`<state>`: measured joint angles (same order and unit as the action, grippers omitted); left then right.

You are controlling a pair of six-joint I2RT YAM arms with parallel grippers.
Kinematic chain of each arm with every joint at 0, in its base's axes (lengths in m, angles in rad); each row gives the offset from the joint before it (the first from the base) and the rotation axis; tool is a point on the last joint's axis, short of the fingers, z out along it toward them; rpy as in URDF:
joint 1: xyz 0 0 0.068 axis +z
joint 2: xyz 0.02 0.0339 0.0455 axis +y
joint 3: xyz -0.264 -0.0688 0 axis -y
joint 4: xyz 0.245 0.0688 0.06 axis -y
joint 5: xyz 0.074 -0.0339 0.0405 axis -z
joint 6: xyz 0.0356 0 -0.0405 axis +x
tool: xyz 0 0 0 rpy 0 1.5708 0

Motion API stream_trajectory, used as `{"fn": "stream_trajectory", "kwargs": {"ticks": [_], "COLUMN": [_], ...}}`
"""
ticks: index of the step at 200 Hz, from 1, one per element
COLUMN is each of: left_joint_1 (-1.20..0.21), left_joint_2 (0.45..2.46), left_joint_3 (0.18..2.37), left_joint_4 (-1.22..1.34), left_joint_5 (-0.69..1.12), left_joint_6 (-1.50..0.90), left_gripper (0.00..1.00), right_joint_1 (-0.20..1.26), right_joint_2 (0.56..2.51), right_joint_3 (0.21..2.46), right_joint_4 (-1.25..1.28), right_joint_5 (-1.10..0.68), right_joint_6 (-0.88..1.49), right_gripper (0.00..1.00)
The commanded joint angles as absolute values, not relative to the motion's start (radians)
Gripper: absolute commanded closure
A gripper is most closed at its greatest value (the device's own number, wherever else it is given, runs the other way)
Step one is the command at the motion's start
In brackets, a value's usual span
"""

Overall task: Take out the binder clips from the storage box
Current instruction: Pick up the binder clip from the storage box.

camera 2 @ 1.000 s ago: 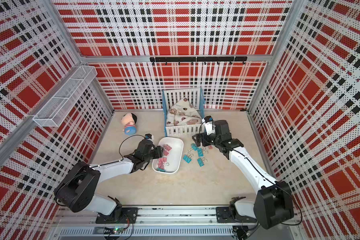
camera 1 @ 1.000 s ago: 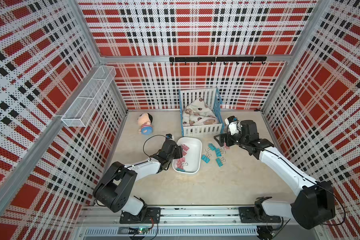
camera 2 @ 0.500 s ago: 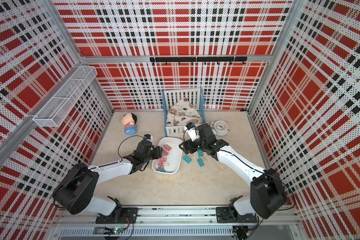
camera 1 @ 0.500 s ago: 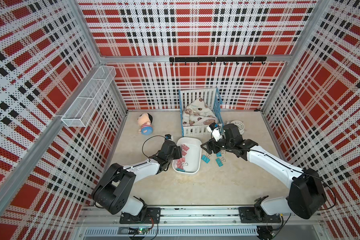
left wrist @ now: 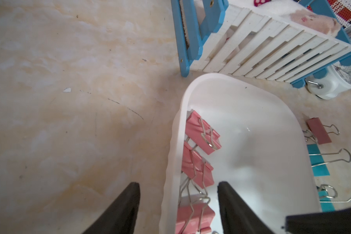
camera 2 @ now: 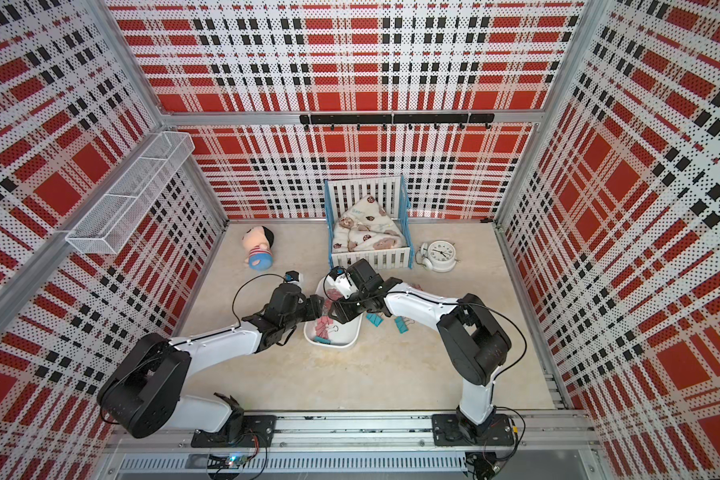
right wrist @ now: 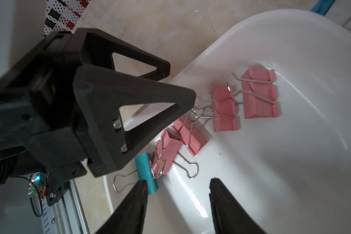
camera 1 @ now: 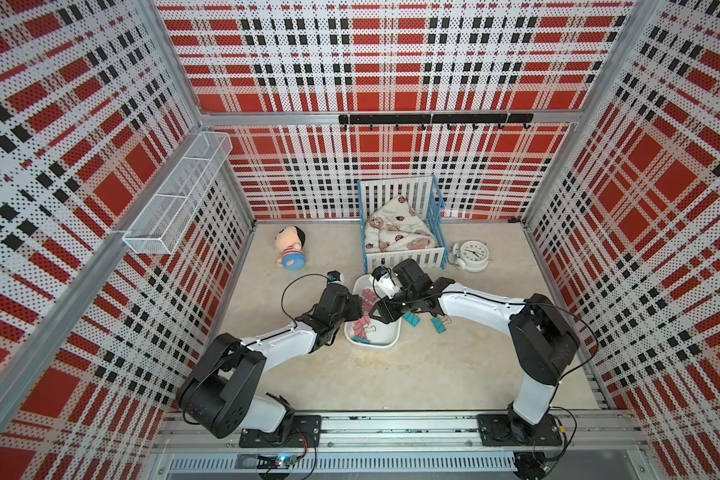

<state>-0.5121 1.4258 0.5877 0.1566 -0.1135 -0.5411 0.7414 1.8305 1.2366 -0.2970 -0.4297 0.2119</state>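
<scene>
A: What changed?
B: Right arm swung off the loose clips (camera 1: 411, 319) by the crib (camera 1: 404, 257); clock (camera 1: 472, 254) uncovered. Storage box (camera 1: 385, 334) same spot on the table (camera 1: 350, 382). Right gripper (right wrist: 177, 181) now over it, jaws apart, holding nothing. Left gripper (left wrist: 178, 184) unmoved, jaws part-open astride the box wall.
A: View differences?
B: Arms cover mid-box in both top views. Right wrist shows pink binder clips (right wrist: 224, 108) plus a teal clip (right wrist: 145, 172) inside.

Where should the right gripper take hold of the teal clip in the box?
Grip the teal clip by its body, probably from straight above, jaws across the narrow width at the end clear of the pink clip. Its wire loop lies flat on the box floor, offering little to pinch.
</scene>
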Motion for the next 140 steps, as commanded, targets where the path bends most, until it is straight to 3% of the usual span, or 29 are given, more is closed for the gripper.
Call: {"fn": "stream_trajectory", "kwargs": {"ticks": [1,46,140], "left_joint_1": [-0.519,-0.52,-0.52], "left_joint_2": [1.41,1.42,1.417], "left_joint_3": [0.573,0.574,0.569], "left_joint_4": [0.167,0.168,0.164], "left_joint_5": [-0.124,-0.128,-0.139], "left_joint_6": [-0.549,-0.552,-0.554], "left_gripper": [0.33,0.33,0.33], "right_joint_1": [0.751,0.768,0.776], "right_joint_2": [1.868,1.924,1.976], "right_joint_3": [1.274,1.298,1.331], "right_joint_4": [-0.304,-0.301,-0.338], "right_joint_5": [-0.476,-0.515,-0.568], "right_joint_6": [0.226,0.235,0.221], "right_gripper": [0.44,0.48,0.81]}}
